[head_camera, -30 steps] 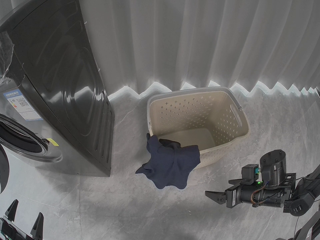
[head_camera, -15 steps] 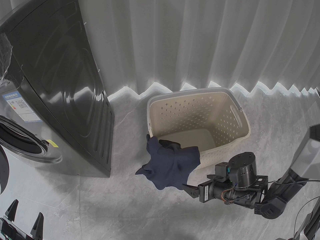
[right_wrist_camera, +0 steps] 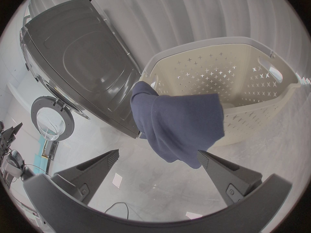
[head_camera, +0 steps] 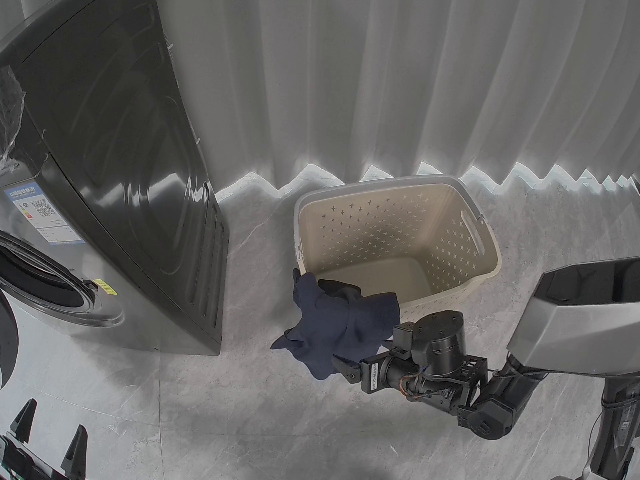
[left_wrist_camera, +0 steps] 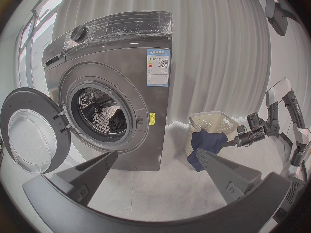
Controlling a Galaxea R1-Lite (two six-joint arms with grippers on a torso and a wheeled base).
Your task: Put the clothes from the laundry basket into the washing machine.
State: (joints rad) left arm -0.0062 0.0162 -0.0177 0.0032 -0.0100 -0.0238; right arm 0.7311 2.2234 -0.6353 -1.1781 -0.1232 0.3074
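Garment: a navy cloth (head_camera: 340,325) hung over the near rim of the laundry basket (head_camera: 400,183), at the corner toward the washing machine (head_camera: 120,168). Most of it spilled down the outer wall toward the floor, and a dark fold lay inside.
Long axis: it ran down the basket wall from rim to hem.
Right gripper (head_camera: 341,369): it was low and tilted down, pointing to the robot's left with the jaws wide apart and holding nothing.
Key relation: the hem hung straight ahead of the jaws, right at their tips. Whether they touched the cloth could not be told.
Left gripper (head_camera: 52,428): it was held well above the floor on the robot's left, jaws apart and empty, facing the drum and well apart from the cloth.
Nearer arm: the right, by a wide margin.
Basket contents: only the draped cloth could be seen, and the floor of the basket was bare.
Machine: the door (left_wrist_camera: 30,130) stood swung open, and a dark garment (left_wrist_camera: 118,122) already lay in the drum.
Next move, as judged: a short advance and a close on the hanging hem, then a carry to the open drum.
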